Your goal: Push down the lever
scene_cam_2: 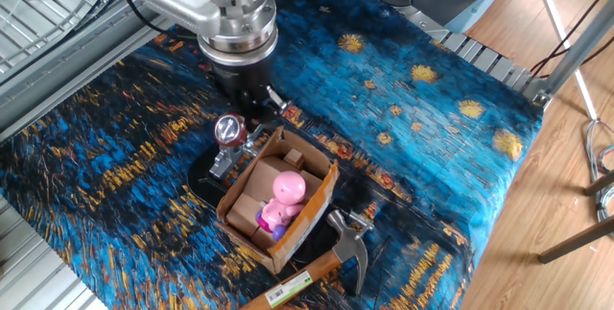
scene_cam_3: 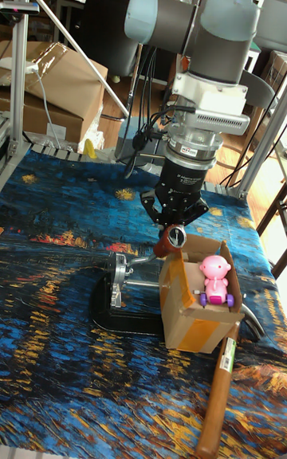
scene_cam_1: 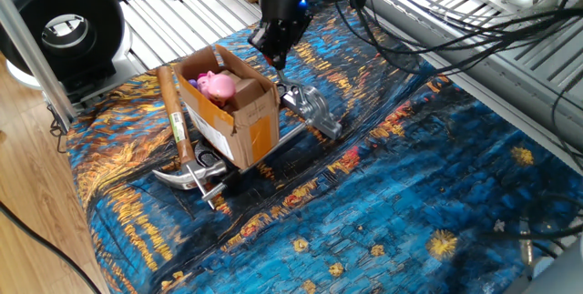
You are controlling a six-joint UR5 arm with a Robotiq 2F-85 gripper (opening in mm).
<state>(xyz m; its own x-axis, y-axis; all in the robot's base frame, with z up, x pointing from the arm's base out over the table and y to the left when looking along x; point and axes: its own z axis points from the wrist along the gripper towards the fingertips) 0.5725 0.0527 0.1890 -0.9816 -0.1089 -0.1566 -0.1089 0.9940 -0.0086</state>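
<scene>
The lever (scene_cam_2: 229, 130) is a short silver arm with a dark red round knob, rising from a small chrome fixture (scene_cam_2: 224, 163) beside the cardboard box. In the tall fixed view the knob (scene_cam_3: 173, 235) sits right under my gripper (scene_cam_3: 172, 225), whose fingers come together and appear to touch its top. From the other fixed view my gripper (scene_cam_2: 253, 99) stands just behind and above the knob, shut with nothing held. In one fixed view my gripper (scene_cam_1: 276, 55) hides the knob; only the chrome fixture (scene_cam_1: 314, 112) shows below it.
An open cardboard box (scene_cam_1: 239, 116) with a pink toy (scene_cam_1: 217, 85) stands against the fixture. A wooden-handled claw hammer (scene_cam_1: 179, 135) lies on the box's other side. A blue and orange patterned cloth (scene_cam_1: 410, 194) covers the table, and metal rails (scene_cam_1: 182, 12) run behind it.
</scene>
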